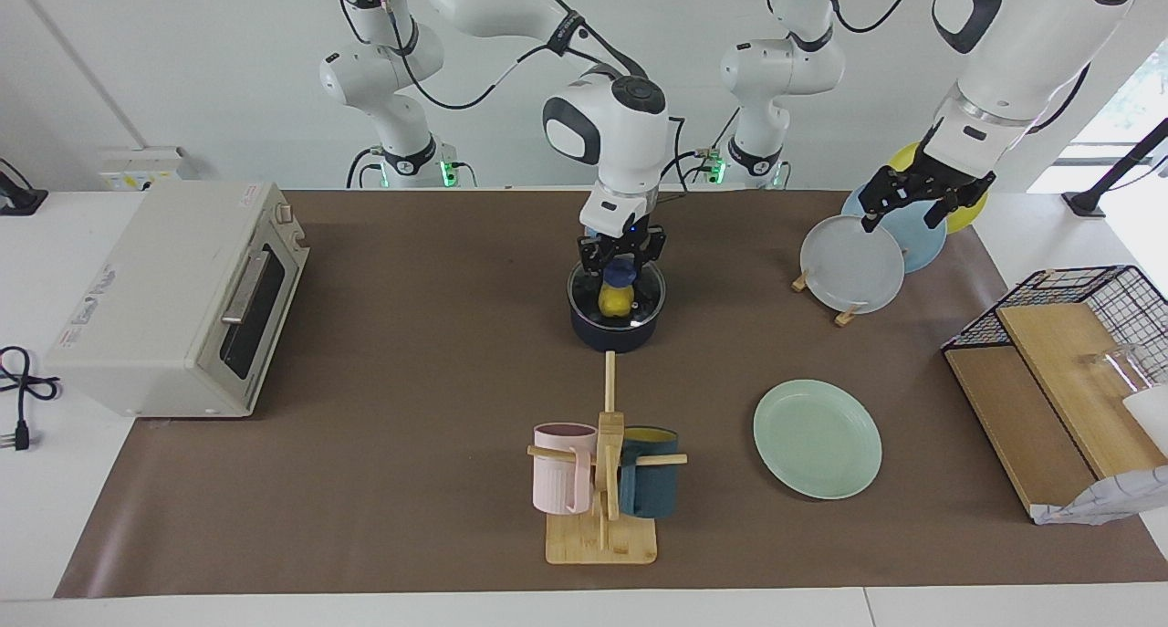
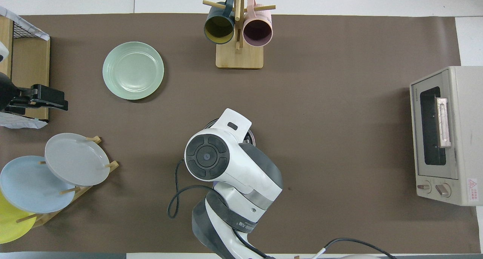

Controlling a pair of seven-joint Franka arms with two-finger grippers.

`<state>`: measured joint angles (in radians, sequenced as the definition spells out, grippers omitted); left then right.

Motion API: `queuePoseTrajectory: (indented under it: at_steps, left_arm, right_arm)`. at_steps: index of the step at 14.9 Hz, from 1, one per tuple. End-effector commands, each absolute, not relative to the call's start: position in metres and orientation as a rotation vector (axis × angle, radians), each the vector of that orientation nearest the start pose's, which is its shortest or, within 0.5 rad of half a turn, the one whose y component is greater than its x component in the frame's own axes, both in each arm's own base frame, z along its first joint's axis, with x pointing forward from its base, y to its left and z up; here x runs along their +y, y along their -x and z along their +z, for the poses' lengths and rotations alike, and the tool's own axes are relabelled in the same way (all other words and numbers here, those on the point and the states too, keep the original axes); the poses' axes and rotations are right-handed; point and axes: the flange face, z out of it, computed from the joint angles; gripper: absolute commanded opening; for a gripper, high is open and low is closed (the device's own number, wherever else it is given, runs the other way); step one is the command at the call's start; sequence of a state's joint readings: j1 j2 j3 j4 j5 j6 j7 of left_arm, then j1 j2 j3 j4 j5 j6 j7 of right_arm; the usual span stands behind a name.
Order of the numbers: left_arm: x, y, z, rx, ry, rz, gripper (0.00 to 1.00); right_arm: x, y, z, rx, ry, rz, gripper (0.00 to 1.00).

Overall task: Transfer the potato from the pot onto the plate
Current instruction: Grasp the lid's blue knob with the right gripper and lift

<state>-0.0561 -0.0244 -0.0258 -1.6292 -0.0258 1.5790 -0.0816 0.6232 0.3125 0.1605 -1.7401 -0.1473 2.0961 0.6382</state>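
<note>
The dark navy pot stands mid-table with a round glass lid on it. The yellow potato shows through the glass, inside the pot. My right gripper reaches straight down over the pot, its fingers closing around the lid's blue knob. In the overhead view the right arm covers the pot except for a bit of rim. The mint-green plate lies empty, farther from the robots, toward the left arm's end. My left gripper waits open near the plate rack.
A toaster oven sits at the right arm's end. A wooden mug tree with a pink and a teal mug stands farther out than the pot. A rack holds greyish, blue and yellow plates. A wire basket with wooden boards sits at the left arm's end.
</note>
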Motion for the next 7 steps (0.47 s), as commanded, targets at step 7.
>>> queuePoseTrajectory:
  at_steps: [7]
  left_arm:
    - [-0.044, -0.537, 0.614, -0.005, 3.150, 0.045, 1.00]
  right_arm:
    - [0.433, -0.482, 0.438, -0.336, 3.158, -0.197, 0.48]
